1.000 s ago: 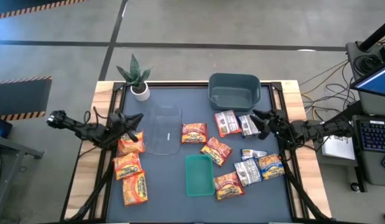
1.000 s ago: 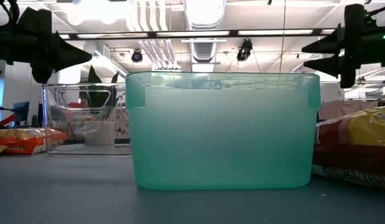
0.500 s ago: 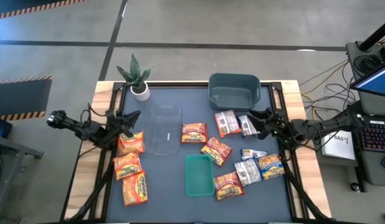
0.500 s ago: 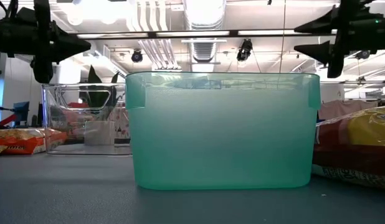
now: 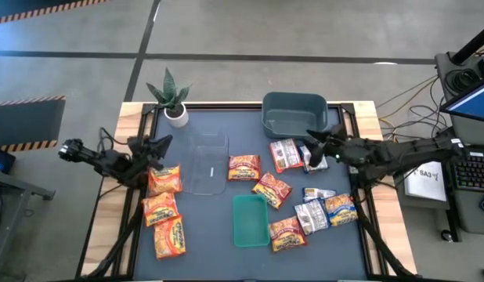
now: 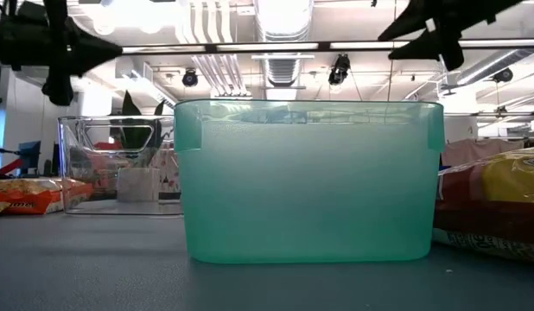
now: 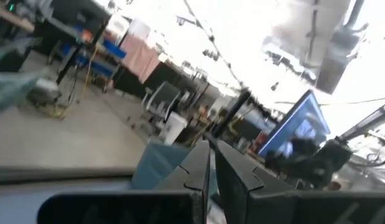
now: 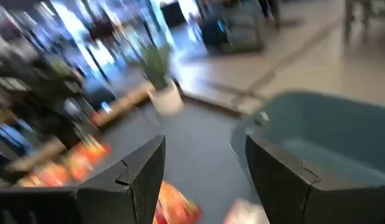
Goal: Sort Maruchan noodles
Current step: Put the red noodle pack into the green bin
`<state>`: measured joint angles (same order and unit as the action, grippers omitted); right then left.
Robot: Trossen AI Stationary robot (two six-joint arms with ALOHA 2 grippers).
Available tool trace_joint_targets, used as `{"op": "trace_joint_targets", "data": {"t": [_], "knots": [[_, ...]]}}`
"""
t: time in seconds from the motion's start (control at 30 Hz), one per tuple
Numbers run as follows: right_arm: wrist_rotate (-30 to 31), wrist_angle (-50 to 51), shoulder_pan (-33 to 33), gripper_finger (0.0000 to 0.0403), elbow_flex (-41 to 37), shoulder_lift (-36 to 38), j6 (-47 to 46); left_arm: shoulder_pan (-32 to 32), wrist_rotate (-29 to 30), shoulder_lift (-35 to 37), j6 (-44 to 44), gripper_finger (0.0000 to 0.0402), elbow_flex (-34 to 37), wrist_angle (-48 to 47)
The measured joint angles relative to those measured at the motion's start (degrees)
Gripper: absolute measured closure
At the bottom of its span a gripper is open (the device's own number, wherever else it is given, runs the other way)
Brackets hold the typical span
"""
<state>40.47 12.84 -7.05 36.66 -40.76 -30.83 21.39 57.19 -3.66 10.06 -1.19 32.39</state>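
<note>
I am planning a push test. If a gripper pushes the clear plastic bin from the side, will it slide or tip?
The clear plastic bin looks empty and thin-walled, so it is probably light and would slide easily. Its long flat base suggests little risk of tipping.

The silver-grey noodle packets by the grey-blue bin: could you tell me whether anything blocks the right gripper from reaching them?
Nothing visible does. The right gripper hovers open right above the silver-grey packets, beside the grey-blue bin.

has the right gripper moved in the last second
Yes. The right gripper has slid leftward, nearer the grey-blue bin, and now hangs open above the silver packets.
</note>
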Motion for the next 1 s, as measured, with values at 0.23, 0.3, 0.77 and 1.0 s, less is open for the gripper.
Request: {"op": "trace_joint_targets", "data": {"t": [0.23, 0.3, 0.77, 1.0], "knots": [[-13.2, 19.8, -0.1, 0.0193, 9.6, -11.0, -18.5, 0.0, -10.7, -0.1, -9.9, 0.0393, 0.0, 6.9], [-20.2, 21.1, -0.2, 0.0193, 10.2, -14.2, -22.5, 0.0, -11.7, 0.0, -12.2, 0.0393, 0.0, 8.2], [-36.3, 31.8, -4.4, 0.0193, 27.2, -38.2, -31.6, 0.0, -23.4, 0.0, -27.2, 0.0393, 0.0, 25.6], [-36.2, 56.1, -5.1, 0.0193, 39.9, -47.7, -36.3, 0.0, -25.1, 0.0, -31.1, 0.0393, 0.0, 27.1]]}}
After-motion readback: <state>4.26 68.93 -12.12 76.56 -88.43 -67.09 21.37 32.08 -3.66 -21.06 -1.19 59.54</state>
